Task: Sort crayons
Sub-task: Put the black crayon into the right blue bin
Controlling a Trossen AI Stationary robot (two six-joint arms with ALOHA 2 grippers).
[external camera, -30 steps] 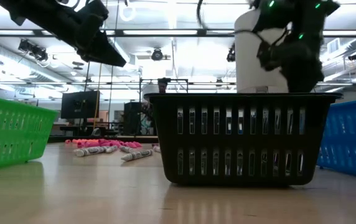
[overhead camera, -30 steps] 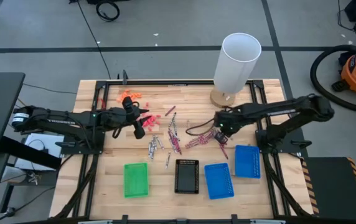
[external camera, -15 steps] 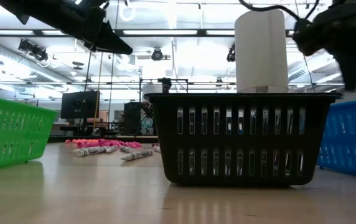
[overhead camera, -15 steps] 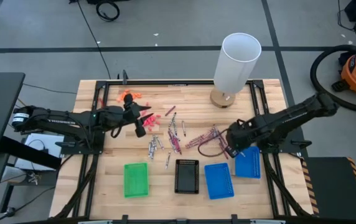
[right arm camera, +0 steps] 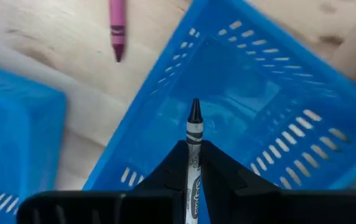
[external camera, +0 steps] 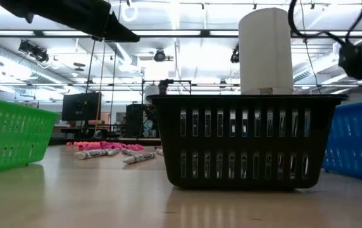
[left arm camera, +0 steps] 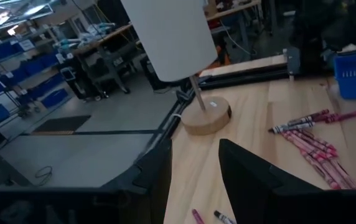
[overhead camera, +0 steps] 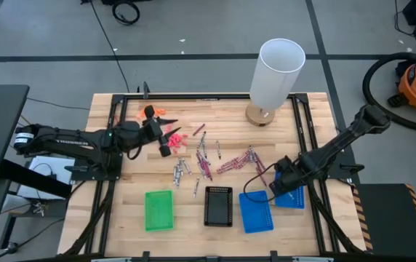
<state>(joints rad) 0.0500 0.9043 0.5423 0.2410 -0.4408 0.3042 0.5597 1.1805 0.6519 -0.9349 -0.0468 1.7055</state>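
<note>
The right tool [right arm camera: 193,180] hangs over the blue tray [right arm camera: 252,118] farthest from the green one, its fingers clamped on a grey crayon [right arm camera: 194,140] whose dark tip points down into that tray. In the high view the same tool [overhead camera: 282,177] sits at the tray's inner edge, just beside the second blue tray [overhead camera: 256,212].

Taking the black basket [overhead camera: 219,206] as the landmark: the green tray [overhead camera: 158,209] lies to one side of it, and the two blue trays to the other. Beyond the basket, toward the white lamp [overhead camera: 275,73], the loose crayons [overhead camera: 204,161] are scattered across the wooden counter [overhead camera: 135,182], with a pinkish-red bunch [overhead camera: 174,139] farther off toward the left arm and a maroon cluster [overhead camera: 238,161] toward the right.

The left tool [overhead camera: 161,142] hovers above the counter near that pinkish bunch, well away from the basket. Its fingers [left arm camera: 252,177] stand apart with nothing between them.
</note>
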